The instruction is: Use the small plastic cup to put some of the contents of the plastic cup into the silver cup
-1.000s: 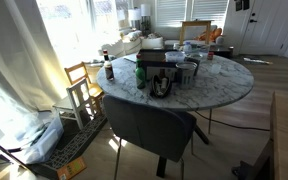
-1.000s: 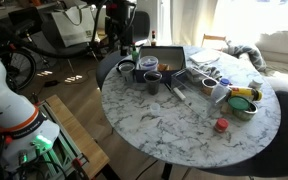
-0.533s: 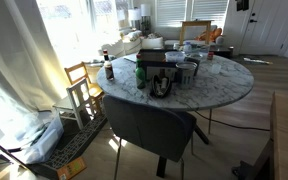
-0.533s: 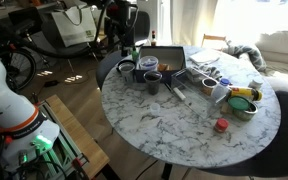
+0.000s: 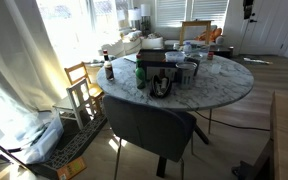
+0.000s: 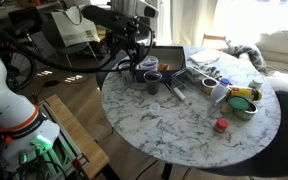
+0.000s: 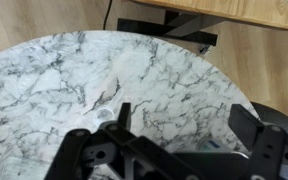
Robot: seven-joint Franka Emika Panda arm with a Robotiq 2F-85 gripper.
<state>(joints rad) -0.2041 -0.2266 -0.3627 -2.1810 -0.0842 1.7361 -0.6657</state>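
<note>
Small plastic cup, as best I can pick it out, stands alone on the open marble, apart from the cluster of cups beside the dark tray; the greyish one I take for the silver cup stands just in front of the tray; at this size I cannot tell which cup holds the contents. I see no sign of scooping or pouring; every cup rests on the table and none is gripped, so I judge the whole job is left: grasp, scoop, carry, tip. My gripper hangs above the cluster, apart from it; in the wrist view the fingers are spread wide with only bare marble between them and a clear cup in sight just beside the left finger.
</note>
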